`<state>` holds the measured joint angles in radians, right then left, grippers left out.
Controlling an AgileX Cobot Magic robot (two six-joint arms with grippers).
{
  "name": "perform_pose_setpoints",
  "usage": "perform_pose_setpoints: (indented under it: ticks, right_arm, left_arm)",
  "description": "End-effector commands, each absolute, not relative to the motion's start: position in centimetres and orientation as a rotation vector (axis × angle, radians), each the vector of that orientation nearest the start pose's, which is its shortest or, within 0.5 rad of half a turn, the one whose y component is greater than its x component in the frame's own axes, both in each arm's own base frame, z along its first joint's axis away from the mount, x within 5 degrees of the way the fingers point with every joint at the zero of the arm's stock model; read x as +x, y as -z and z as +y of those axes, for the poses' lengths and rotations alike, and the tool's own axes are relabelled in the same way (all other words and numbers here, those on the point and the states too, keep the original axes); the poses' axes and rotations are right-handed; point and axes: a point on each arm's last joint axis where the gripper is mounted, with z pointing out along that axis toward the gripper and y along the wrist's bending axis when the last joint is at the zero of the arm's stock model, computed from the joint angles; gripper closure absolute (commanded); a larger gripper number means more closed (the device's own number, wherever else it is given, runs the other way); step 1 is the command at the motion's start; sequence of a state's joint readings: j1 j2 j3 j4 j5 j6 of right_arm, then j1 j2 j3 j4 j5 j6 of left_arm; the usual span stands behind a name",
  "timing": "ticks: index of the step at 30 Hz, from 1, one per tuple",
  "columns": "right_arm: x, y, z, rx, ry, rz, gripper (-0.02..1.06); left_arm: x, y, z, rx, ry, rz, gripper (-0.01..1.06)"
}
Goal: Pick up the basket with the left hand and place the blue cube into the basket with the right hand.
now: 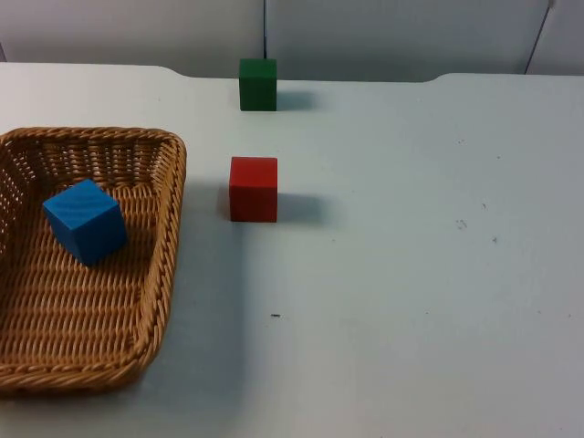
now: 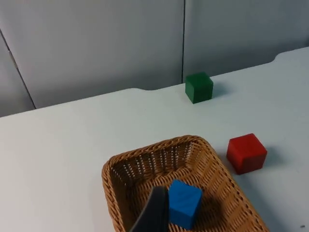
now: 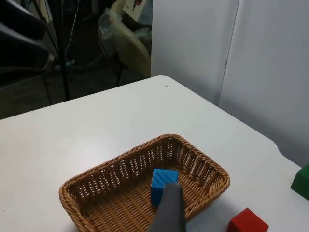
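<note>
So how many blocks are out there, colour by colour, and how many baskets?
Blue cube: 1, lying inside the basket
Red cube: 1, on the table beside the basket
Green cube: 1, near the partition wall
Wicker basket: 1
Total: 4 things, 3 cubes and 1 basket

Tan woven wicker basket, rough ribbed weave. Matt blue wooden-looking cube inside; matt red cube, matt green cube. Smooth matt white table top.

Light: bright, even — shadows: soft, right of red cube | focus: sharp
</note>
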<state>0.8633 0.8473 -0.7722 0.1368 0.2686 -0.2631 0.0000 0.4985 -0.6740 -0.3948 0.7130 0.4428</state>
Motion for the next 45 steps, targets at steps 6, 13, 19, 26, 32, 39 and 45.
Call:
perform_pose_setpoints:
  ticks: [6,13,19,26,32,39,45]
  right_arm:
    - [11.4,-36.3,13.9,-0.913,-0.537,1.601,0.33]
    - [11.4,-36.3,13.9,-0.915,-0.537,1.603,0.33]
    - [11.4,-36.3,13.9,-0.915,-0.537,1.603,0.33]
    - [11.4,-36.2,13.8,-0.922,-0.534,1.61,0.33]
    - [11.3,-35.7,13.8,-0.951,-0.516,1.62,0.33]
    - [11.4,-33.6,13.8,-0.956,-0.509,1.648,0.33]
    - [11.5,-32.8,13.8,-0.942,-0.511,1.644,0.33]
  left_arm:
    - [3.8,-31.3,-1.9,0.214,0.15,1.927,0.25]
    - [0.9,-30.4,-0.4,0.1,-0.002,1.943,0.25]
    - [0.2,-30.1,-0.4,0.096,0.005,1.949,0.25]
    - [0.4,-29.5,-0.1,0.056,-0.023,1.98,0.25]
    - [0.4,-29.5,0.4,-0.028,-0.038,1.982,0.25]
    - [0.1,-28.7,0.6,-0.032,-0.066,2.065,0.25]
    - [-0.1,-28.0,0.7,-0.034,-0.081,2.084,0.25]
